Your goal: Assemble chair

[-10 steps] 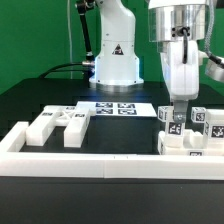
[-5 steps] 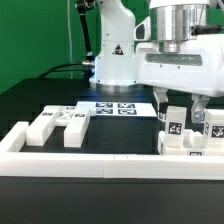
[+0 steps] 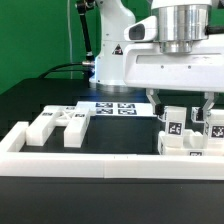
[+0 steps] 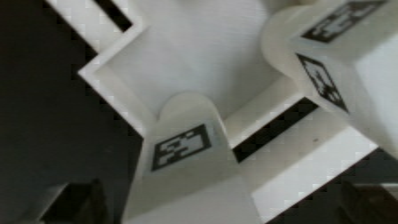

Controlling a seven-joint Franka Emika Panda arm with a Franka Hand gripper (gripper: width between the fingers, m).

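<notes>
The gripper (image 3: 182,104) hangs wide open and empty over the chair pieces (image 3: 186,134), chunky matte-white blocks clustered at the exterior view's right inside the white border rail (image 3: 100,163). Flatter white parts (image 3: 58,126) lie toward that view's left. The frame edge cuts off the cluster, the wrist view is a blur of white blocks, and the square tags (image 4: 180,147) are black-and-white patterns, too small in the exterior view to make out.

Close beneath the end effector, one tagged white chair post (image 4: 178,150) stood just beside a second tagged chair block (image 4: 326,65).
</notes>
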